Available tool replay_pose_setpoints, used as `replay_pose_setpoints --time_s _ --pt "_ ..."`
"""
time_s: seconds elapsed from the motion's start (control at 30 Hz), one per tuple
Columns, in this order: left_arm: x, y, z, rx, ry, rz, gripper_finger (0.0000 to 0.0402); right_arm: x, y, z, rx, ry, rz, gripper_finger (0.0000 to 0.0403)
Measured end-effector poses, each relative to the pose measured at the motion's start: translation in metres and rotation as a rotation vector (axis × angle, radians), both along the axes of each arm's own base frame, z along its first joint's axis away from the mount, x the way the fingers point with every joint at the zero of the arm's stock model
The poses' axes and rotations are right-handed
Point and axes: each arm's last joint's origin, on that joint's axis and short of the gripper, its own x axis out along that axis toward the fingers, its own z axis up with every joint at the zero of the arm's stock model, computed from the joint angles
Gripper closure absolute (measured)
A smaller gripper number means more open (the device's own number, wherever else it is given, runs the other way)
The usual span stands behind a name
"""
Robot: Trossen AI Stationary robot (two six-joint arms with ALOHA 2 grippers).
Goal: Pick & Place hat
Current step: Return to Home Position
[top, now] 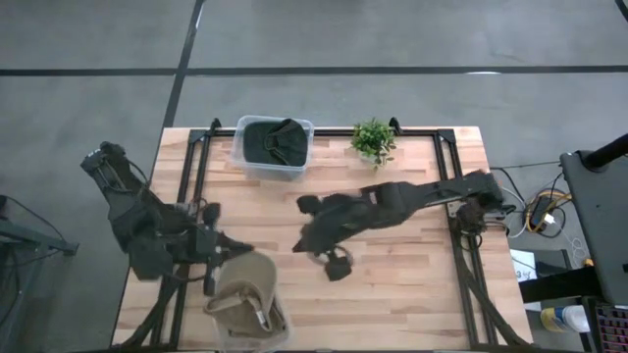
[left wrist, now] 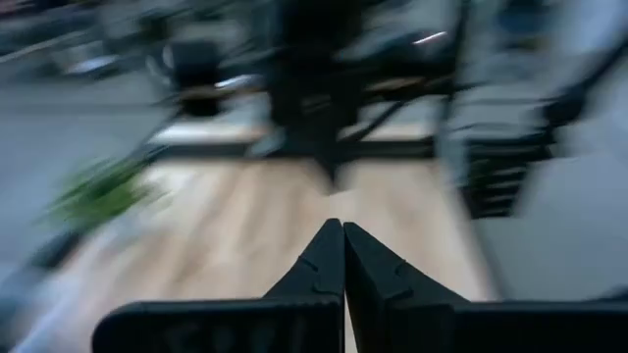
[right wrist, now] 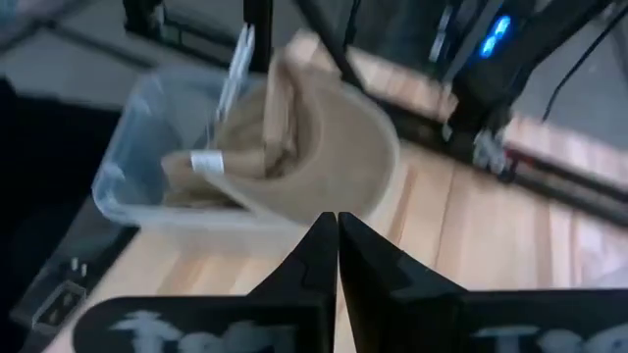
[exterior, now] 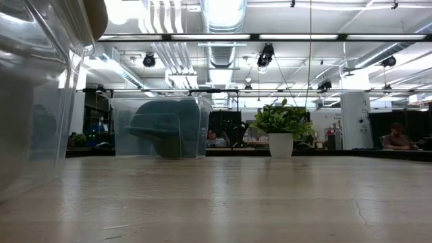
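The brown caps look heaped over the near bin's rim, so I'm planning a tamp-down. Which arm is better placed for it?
Left, probably. The left pincer is shut right beside the bin that holds the brown caps. The right pincer, also shut, hangs farther off over mid-table.

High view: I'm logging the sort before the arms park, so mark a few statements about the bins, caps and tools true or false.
1. The brown caps lie in the near bin. True.
2. The far bin is empty. False: it holds dark caps.
3. The right tool holds a cap. False: it is shut and empty.
4. A plant stands beside the far bin. True.
5. The left tool is open. False: it is shut.
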Motion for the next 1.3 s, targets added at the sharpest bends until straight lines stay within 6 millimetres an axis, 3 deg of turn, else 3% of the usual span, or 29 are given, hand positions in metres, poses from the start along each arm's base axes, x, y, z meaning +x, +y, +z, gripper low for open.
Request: replay_pose_setpoints --time_s 0.13,0.4,0.77,0.93,1.3 --pt "0.011 0.002 0.010 -0.010 -0.125 -0.199 0.0401 -0.034 -0.003 -0.005 0.032 -0.095 -0.056 0.0395" --pt "0.016 0.045 -0.007 0.015 -0.130 -0.163 0.0401 -0.115 -0.015 -0.005 0.108 -0.361 -0.109 0.0394" --pt "-0.044 0.092 -0.031 -0.022 -0.245 -0.119 0.0401 -0.214 -0.050 -0.045 0.103 -0.489 -0.214 0.0394" --pt "-0.067 0.106 -0.048 -0.056 -0.246 -0.122 0.0401 -0.244 -0.059 -0.065 0.143 -0.504 -0.226 0.0394" --pt "-0.094 0.121 -0.092 -0.050 -0.293 -0.131 0.0401 -0.278 -0.071 -0.123 0.157 -0.513 -0.252 0.0394"
